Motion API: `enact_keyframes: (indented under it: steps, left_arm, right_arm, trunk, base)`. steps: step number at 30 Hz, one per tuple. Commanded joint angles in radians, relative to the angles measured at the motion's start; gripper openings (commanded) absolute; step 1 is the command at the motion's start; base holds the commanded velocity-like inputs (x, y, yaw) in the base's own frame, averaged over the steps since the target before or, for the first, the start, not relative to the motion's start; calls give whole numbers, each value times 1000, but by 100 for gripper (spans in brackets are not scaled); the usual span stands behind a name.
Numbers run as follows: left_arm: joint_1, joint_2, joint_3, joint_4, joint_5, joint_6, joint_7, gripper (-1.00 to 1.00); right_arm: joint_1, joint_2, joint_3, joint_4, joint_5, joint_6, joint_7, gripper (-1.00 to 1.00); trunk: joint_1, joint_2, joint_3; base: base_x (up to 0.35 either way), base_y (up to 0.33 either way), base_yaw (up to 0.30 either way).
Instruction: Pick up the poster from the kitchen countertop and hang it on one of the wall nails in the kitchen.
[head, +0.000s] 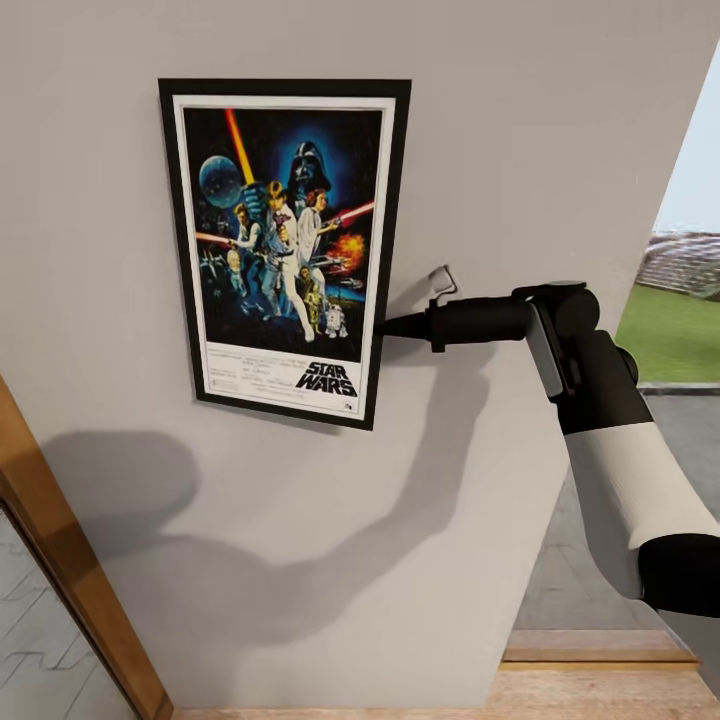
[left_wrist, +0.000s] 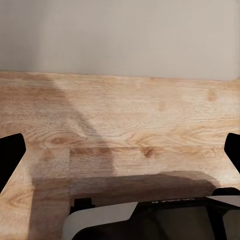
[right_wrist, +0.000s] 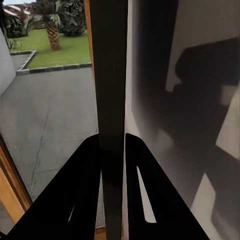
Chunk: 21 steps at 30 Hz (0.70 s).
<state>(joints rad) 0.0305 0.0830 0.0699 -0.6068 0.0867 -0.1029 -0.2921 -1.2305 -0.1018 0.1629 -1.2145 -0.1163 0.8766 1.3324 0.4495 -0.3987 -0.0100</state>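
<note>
- Up against the wall (head: 560, 120), the big pale grey surface across the head view, is where everything's happening. It carries a fat arm-shaped shadow running from about 8 o'clock up toward centre, so the light's coming from the open side at 3 o'clock.
- Next biggest is the poster (head: 285, 250), sitting flat on the wall at roughly 11 o'clock, slightly tilted. No nail visible, so I'm guessing it's hidden behind the frame, and I can't tell if it's hooked.
- Right arm (head: 610, 460) reaches in from 4 o'clock, gripper level, which keeps the frame pressed flush.
- Right gripper (head: 385, 325) is clamped on the poster's right edge, low down. The right wrist view shows both fingers (right_wrist: 85, 195) pinched tight either side of the dark frame edge (right_wrist: 111, 100). Side grip makes sense, since it leaves the back free.
- Left gripper (left_wrist: 120, 150) is spread wide, holding nothing, pointing at wooden floor (left_wrist: 130, 115). Looks parked out of the way.
</note>
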Motion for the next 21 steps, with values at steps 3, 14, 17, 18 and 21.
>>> enact_keyframes:
  steps: [3, 14, 17, 18, 21]
  left_arm:
    - [0, 0, 2, -1, 9, 2, -7, 100]
    - [0, 0, 2, -1, 8, 2, -7, 100]
    - [0, 0, 2, -1, 8, 2, -7, 100]
    - [0, 0, 2, -1, 8, 3, -7, 100]
    - [0, 0, 2, -1, 8, 2, -7, 100]
  right_arm:
    - [-1, -1, 1, -3, -8, 12, 1, -100]
    - [-1, -1, 1, -6, -8, 12, 1, -100]
    - [-1, -1, 1, -6, -8, 12, 1, -100]
    - [0, -1, 1, -6, -8, 12, 1, -100]
    - [-1, -1, 1, -6, -8, 12, 1, -100]
  trunk:
    - [1, -1, -1]
    - [1, -1, -1]
    - [1, -1, -1]
    - [1, -1, -1]
    - [1, -1, -1]
  base:
    - [0, 0, 0]
    - [0, 0, 0]
    - [0, 0, 0]
    - [0, 0, 0]
    - [0, 0, 0]
